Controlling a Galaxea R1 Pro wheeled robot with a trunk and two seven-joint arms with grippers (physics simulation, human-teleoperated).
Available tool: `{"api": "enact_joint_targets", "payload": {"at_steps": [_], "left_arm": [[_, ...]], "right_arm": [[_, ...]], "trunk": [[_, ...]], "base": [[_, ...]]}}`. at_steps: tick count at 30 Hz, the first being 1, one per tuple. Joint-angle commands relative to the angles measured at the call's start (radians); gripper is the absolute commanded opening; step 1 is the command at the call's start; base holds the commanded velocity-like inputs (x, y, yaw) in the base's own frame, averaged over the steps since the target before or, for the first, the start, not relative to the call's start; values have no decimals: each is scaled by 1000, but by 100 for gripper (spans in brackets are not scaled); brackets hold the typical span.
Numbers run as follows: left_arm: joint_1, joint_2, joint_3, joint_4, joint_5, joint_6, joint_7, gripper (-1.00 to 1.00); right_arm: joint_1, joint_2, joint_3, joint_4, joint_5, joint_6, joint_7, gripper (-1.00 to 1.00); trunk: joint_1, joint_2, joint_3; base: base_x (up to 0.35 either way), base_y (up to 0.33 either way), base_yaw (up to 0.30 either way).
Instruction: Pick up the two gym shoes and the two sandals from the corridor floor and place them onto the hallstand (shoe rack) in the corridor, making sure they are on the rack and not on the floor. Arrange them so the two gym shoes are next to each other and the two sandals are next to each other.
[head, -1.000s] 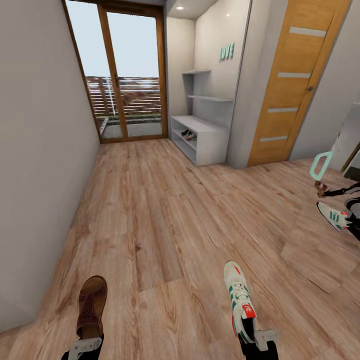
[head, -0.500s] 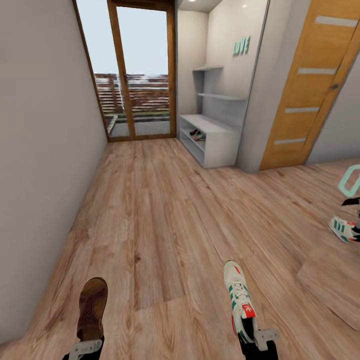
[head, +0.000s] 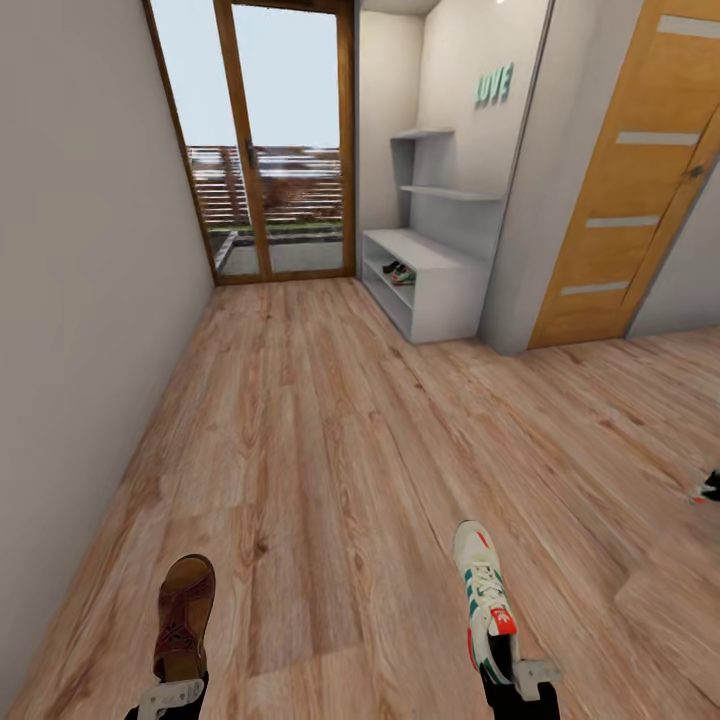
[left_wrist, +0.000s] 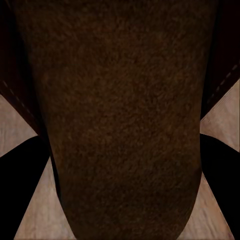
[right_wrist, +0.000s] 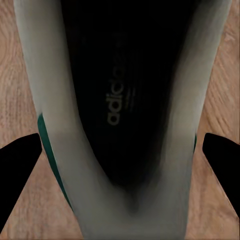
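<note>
My left gripper (head: 172, 692) is shut on the heel of a dark-brown sandal (head: 183, 617), held toe-forward above the corridor floor (head: 330, 430). In the left wrist view the sandal's brown sole (left_wrist: 120, 115) lies between the dark fingers (left_wrist: 22, 200). My right gripper (head: 520, 676) is shut on the heel of a white gym shoe (head: 482, 602) with green stripes. Up close, that gym shoe (right_wrist: 120, 110) sits between the black fingers (right_wrist: 222, 160). The hallstand (head: 440, 290) stands far ahead on the right. A gym shoe (head: 404, 277) and a dark shoe beside it rest on its lower shelf.
A grey wall (head: 80, 300) runs along the left. Glass balcony doors (head: 280, 150) close the corridor's far end. A wooden door (head: 630, 200) stands right of the hallstand. A small shoe-like shape (head: 708, 488) shows at the right edge.
The whole picture has shifted, so the camera has moved: the hallstand and door slid right and the shapes at the right edge slid almost out. Both grippers keep their shoes.
</note>
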Motion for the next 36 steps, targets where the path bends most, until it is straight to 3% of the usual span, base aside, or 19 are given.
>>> {"api": "enact_joint_targets", "payload": {"at_steps": [1, 7, 28, 36], "left_arm": [[-1, -1, 8, 0, -10, -4, -7, -100], [-1, -1, 8, 0, -10, -4, -6, -100], [-1, -1, 8, 22, -10, -6, -7, -100], [-1, -1, 8, 25, -8, -6, -7, -100]], "right_arm": [[-1, 1, -9, 1, 4, -4, 7, -100], [-1, 1, -9, 1, 4, -4, 6, -100], [-1, 1, -9, 2, 4, -4, 6, -100], [-1, 1, -9, 2, 4, -4, 6, -100]], "trunk": [[0, 0, -1], [0, 0, -1], [0, 0, -1], [0, 0, -1]], "base": [[332, -101, 0], [335, -64, 45], [339, -2, 262], [340, 0, 59]]}}
